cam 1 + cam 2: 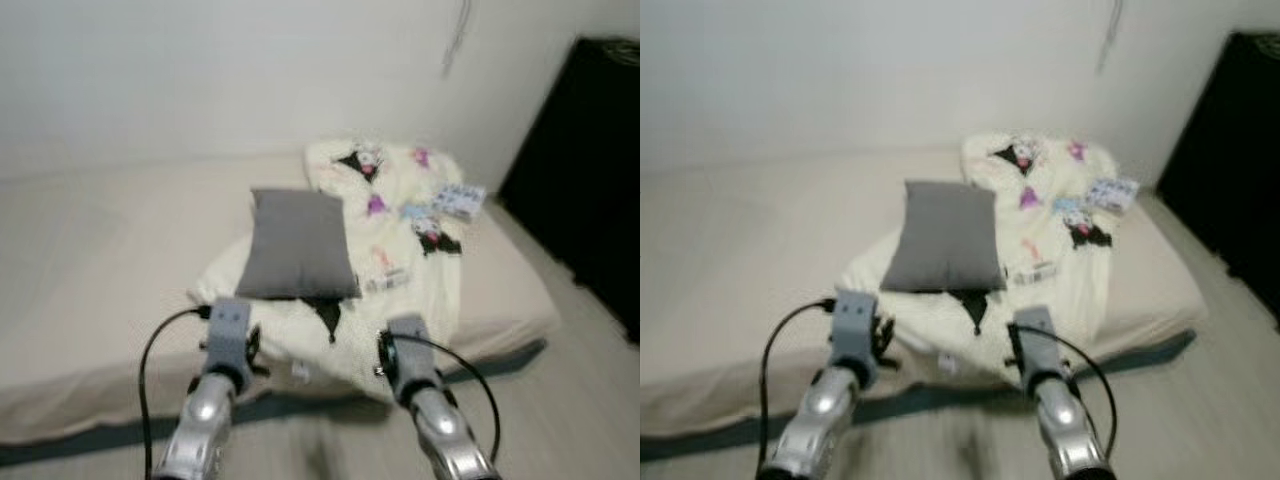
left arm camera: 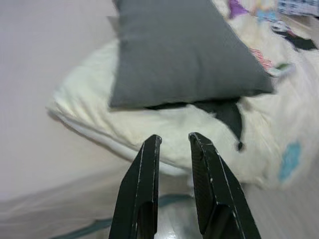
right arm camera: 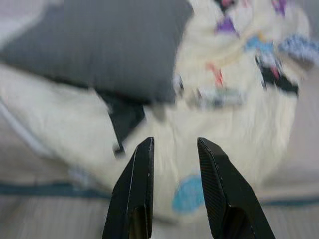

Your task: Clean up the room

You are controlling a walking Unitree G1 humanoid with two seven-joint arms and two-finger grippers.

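On bed, near front edge: pillow atop rumpled blanket
Left hand: released, empty
Right hand: released, empty
Progress: untidied, nothing grasped yet

A pillow lies on a blanket spread across the mattress's right half, near its front edge.

What we count on the bed

We see one grey pillow, one printed cream blanket, one mattress.
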